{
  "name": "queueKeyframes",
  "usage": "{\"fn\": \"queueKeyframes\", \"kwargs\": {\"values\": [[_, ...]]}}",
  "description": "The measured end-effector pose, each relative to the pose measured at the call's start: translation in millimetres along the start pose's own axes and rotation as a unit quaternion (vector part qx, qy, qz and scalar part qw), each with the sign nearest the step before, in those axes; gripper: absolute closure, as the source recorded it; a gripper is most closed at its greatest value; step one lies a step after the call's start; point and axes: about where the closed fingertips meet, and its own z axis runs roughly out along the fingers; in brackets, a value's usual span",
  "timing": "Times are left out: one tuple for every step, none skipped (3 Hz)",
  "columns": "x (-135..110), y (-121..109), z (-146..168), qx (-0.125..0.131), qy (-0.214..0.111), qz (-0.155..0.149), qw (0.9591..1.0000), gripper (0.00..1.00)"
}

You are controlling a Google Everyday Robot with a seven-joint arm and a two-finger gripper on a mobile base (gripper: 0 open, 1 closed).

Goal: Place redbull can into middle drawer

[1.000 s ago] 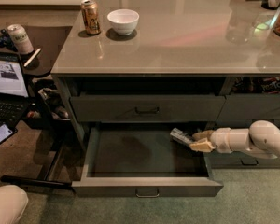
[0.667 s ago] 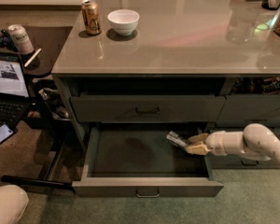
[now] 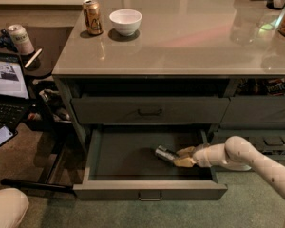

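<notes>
The redbull can (image 3: pixel 164 153), slim and silver, lies tilted inside the open middle drawer (image 3: pixel 149 191), just above its dark floor at the right side. My gripper (image 3: pixel 179 156) reaches in from the right on the white arm, and its tan fingers (image 3: pixel 185 151) are shut on the can's right end. The drawer is pulled far out, its flat front with the small bar handle facing me.
A closed drawer (image 3: pixel 150 110) sits above the open one, and narrower drawer fronts (image 3: pixel 270 140) are at the right. On the counter stand a gold-brown can (image 3: pixel 92 16) and a white bowl (image 3: pixel 125 21). A pale can (image 3: pixel 20 39) and a laptop (image 3: pixel 7 82) are at the left.
My gripper has moved left and lower with the can, deeper into the open drawer. Nothing else has moved.
</notes>
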Motion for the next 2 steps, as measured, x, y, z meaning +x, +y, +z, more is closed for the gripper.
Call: {"fn": "queueKeyframes", "kwargs": {"values": [[0.2, 5.9, 17.2, -0.003, -0.010, -0.006, 0.9999, 0.82], [-4.8, 10.5, 19.4, 0.003, -0.021, -0.019, 0.9996, 0.59]]}}
